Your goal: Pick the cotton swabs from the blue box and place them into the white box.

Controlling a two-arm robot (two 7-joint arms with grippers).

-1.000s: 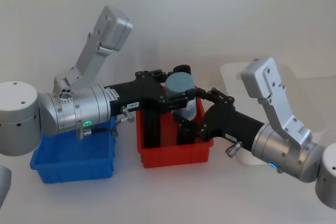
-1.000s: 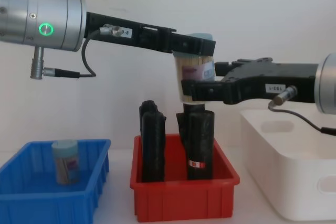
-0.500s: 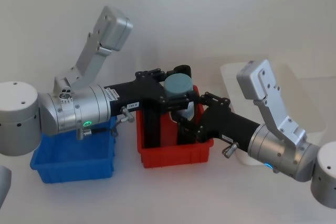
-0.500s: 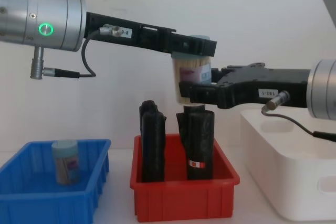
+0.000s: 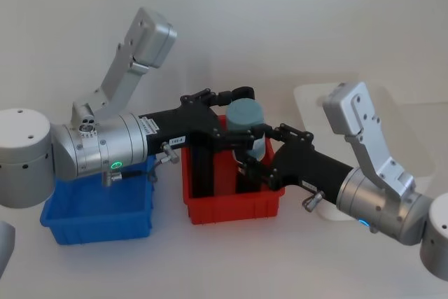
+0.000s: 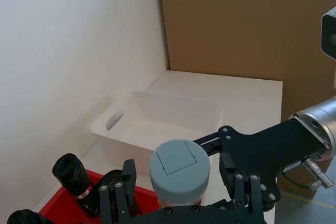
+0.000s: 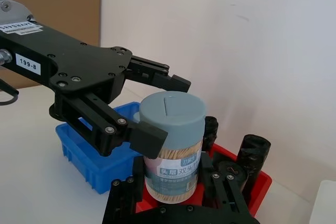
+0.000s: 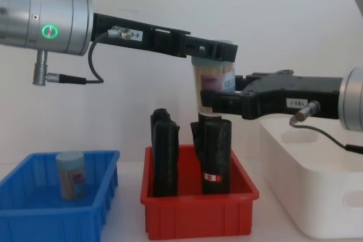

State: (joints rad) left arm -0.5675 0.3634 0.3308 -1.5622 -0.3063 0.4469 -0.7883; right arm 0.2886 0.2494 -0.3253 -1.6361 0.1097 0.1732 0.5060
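**Jar of cotton swabs held aloft between two grippers, above the red bin**

Item 1. Held jar of cotton swabs (image 8: 212,80): upright, in the air over the red bin (image 8: 198,216), between the blue box (image 8: 22,219) on the left and the white box (image 8: 317,196) on the right. Pale blue-grey lid on top, swab sticks and a printed label visible through the clear wall.

Item 2. Right gripper (image 8: 218,103): reaches in from the right. Its fingers are clamped on the lower body of the held jar, which it carries.

Item 3. Left gripper (image 8: 212,52): reaches in from the left at lid height. Its jaws are spread, one on the near side and one on the far side of the lid. The left wrist view shows a gap on each side.

Item 4. Second jar of cotton swabs (image 8: 71,174): upright inside the blue box, near its back end.

Item 5. White box: on the table at far right, right of the red bin.

Item 6. Black rolls (image 8: 164,157): upright in the red bin, directly below the held jar.
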